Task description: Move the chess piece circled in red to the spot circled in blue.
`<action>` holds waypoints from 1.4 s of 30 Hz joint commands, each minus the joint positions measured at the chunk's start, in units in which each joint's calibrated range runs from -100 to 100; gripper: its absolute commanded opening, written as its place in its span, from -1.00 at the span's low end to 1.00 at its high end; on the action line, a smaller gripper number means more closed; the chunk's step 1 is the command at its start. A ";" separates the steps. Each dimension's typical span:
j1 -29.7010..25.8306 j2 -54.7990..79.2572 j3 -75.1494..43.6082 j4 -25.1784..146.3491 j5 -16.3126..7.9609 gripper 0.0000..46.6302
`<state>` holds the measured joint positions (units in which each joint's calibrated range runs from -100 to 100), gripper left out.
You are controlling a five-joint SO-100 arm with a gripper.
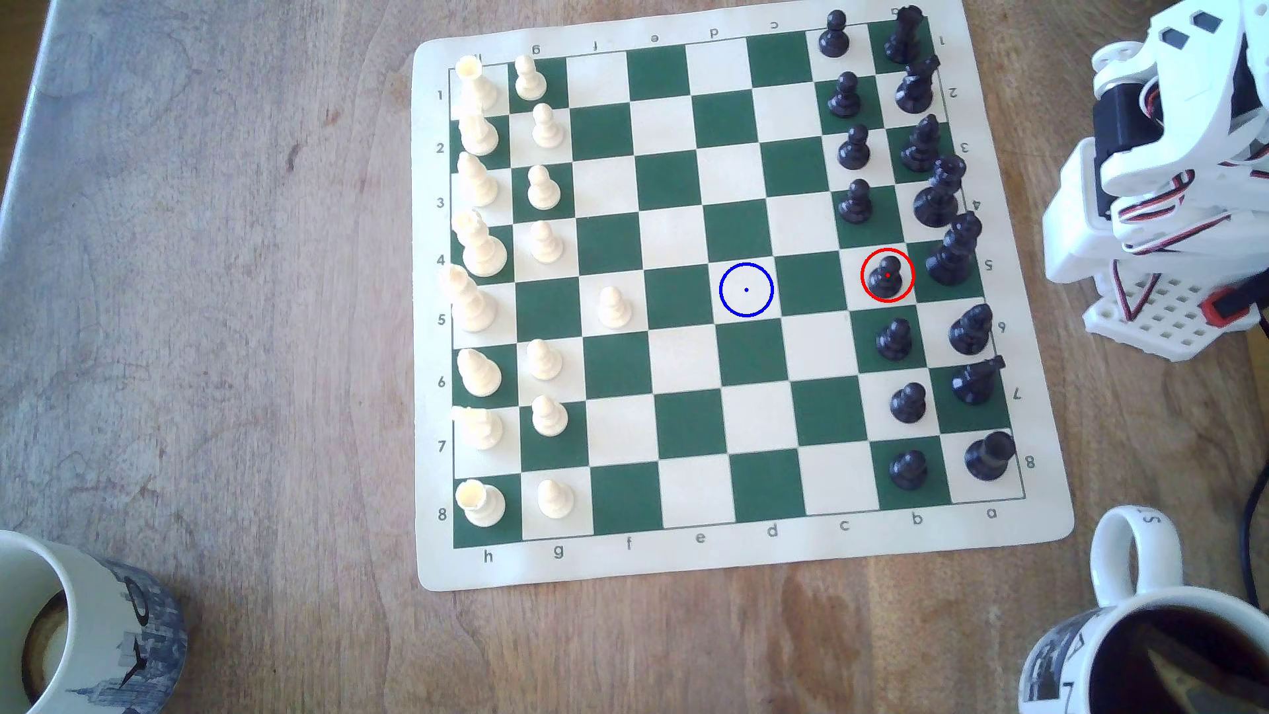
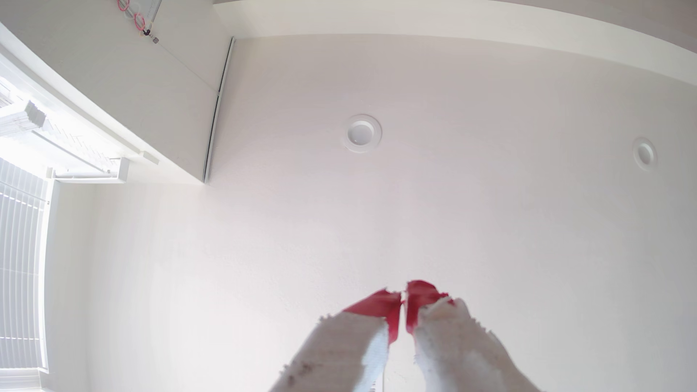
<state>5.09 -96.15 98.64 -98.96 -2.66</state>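
Note:
The chess piece circled in red [image 1: 887,277] is a small black pawn standing upright in the pawn row near the exterior view's right side of the board. The spot circled in blue [image 1: 746,290] is a bare cream square two squares toward that view's left of it. My arm [image 1: 1167,171] is folded up off the board's right edge, well away from the pawn. In the wrist view my gripper [image 2: 403,292] points up at the ceiling, its red-taped fingertips [image 2: 381,301] closed together with nothing between them.
Black pawns [image 1: 855,202] and taller black pieces [image 1: 951,250] crowd round the circled pawn. Cream pieces [image 1: 546,240] line the board's left; one cream pawn [image 1: 613,307] stands advanced. Mugs sit at the lower left [image 1: 75,631] and lower right [image 1: 1160,652].

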 commanded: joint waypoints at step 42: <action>7.31 32.14 -63.10 175.70 -0.59 -0.88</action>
<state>14.75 -69.67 43.70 67.57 -3.20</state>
